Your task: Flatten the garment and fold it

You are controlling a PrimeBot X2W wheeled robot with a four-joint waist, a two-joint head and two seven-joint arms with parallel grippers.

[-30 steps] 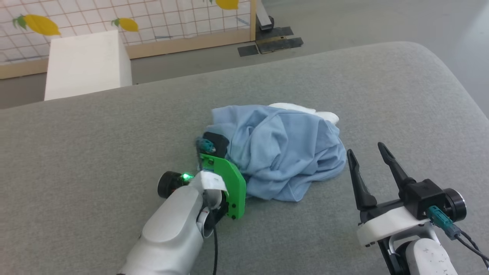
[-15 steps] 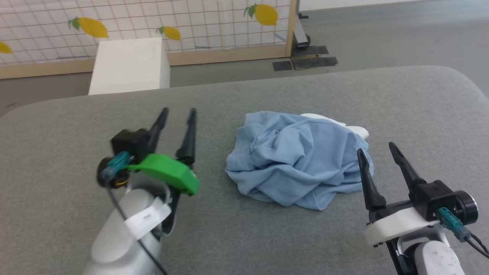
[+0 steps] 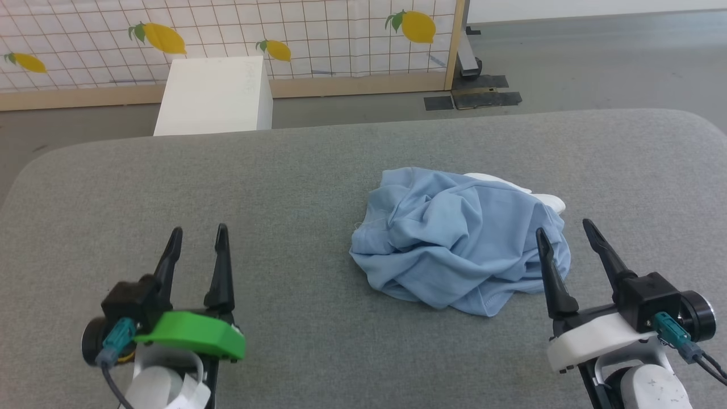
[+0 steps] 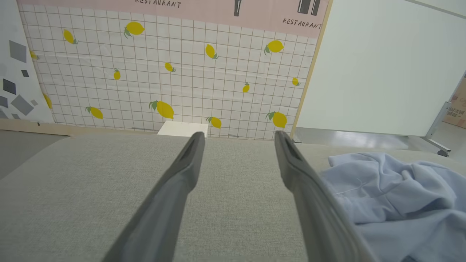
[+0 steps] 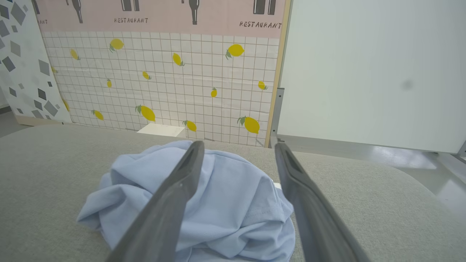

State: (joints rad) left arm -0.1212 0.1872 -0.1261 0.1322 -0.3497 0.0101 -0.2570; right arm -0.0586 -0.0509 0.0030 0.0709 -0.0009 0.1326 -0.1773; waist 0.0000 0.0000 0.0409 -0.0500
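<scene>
Two sets of jaws spread wide and empty, left gripper (image 3: 199,229) near the grey table's (image 3: 284,170) front-left corner, right gripper (image 3: 563,227) just beside the crumpled garment (image 3: 460,238), right of centre.

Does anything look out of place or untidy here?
Yes: the shirt lies in a crumpled heap on the table, a white part poking out at the far side. Nothing looks spilled or damaged.

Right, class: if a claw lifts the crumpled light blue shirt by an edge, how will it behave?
It would probably hang limp, since the light blue shirt lies in soft folds. Thin cloth suggests it's light. Pushed, it likely bunches on the grey fabric surface.
</scene>
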